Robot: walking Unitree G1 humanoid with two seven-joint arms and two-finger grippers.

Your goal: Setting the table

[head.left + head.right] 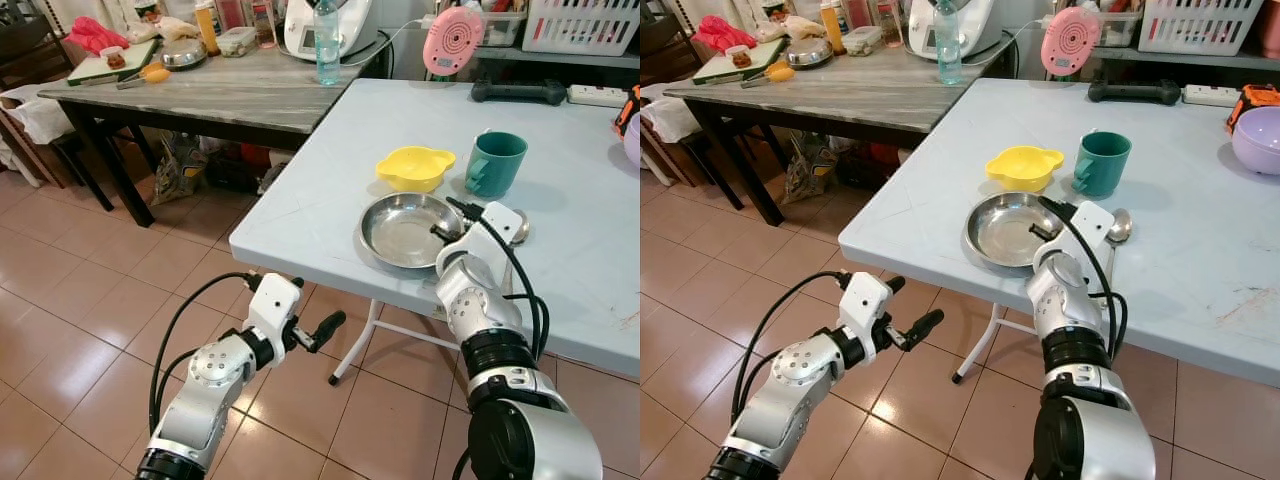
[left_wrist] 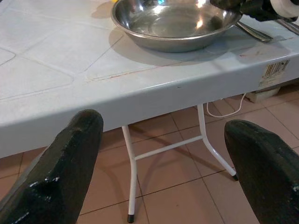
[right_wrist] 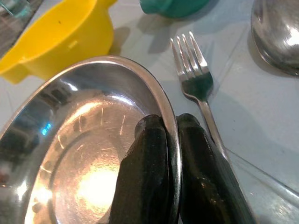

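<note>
Steel plate (image 1: 405, 230) sits near front edge of pale blue surface (image 1: 300, 190). Your right claw (image 3: 172, 140) clamped on plate's right rim, one finger inside, one outside. Fork (image 3: 195, 77) lies just right of plate, spoon (image 1: 1119, 226) right of that. Yellow bowl (image 1: 414, 167) and green mug (image 1: 494, 163) just behind plate, farther in. Your left claw (image 2: 163, 154) spread open, hanging off surface on near-left side, over tiled floor (image 1: 90, 300).

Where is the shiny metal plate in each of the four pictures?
Left eye: metal plate at table's near edge.
Right eye: plate below yellow bowl.
Left wrist: plate along the top.
Right wrist: plate rim pinched by right gripper, fork beside.
Shared landmark: white table.
</note>
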